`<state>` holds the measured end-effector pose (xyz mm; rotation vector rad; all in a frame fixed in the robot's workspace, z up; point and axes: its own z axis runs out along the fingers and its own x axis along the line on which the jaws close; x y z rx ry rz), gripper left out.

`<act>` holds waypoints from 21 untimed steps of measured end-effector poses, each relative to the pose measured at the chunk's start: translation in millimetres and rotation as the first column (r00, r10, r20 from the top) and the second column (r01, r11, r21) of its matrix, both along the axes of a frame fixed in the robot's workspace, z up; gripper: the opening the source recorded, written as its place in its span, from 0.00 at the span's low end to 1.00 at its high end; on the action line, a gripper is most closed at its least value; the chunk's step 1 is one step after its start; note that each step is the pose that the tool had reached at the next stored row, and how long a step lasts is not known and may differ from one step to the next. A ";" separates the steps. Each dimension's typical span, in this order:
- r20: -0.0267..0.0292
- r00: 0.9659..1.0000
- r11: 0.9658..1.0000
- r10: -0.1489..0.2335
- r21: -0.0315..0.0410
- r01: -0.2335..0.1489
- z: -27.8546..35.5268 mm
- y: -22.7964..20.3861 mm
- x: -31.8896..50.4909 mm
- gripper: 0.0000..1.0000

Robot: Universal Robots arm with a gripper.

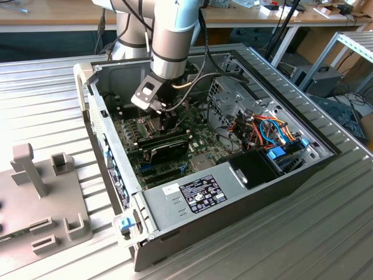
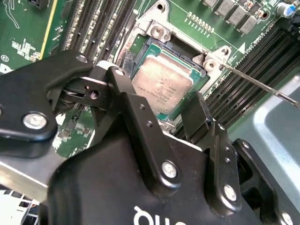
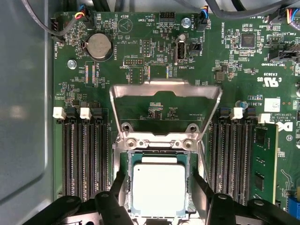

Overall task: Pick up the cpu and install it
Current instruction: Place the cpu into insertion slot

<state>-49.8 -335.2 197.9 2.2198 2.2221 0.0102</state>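
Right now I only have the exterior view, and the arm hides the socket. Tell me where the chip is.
Observer: In the first wrist view the chip sits inside the socket.
Operator: Report the gripper.
Observer: The gripper is open; its fingers stand either side of the chip, gaps showing.
Operator: Now the clamp frame.
Observer: The metal frame is swung open, clear of the chip.
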 end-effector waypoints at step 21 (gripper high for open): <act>0.000 1.000 1.000 0.000 -0.001 0.000 33.2 0.6 0.0 0.67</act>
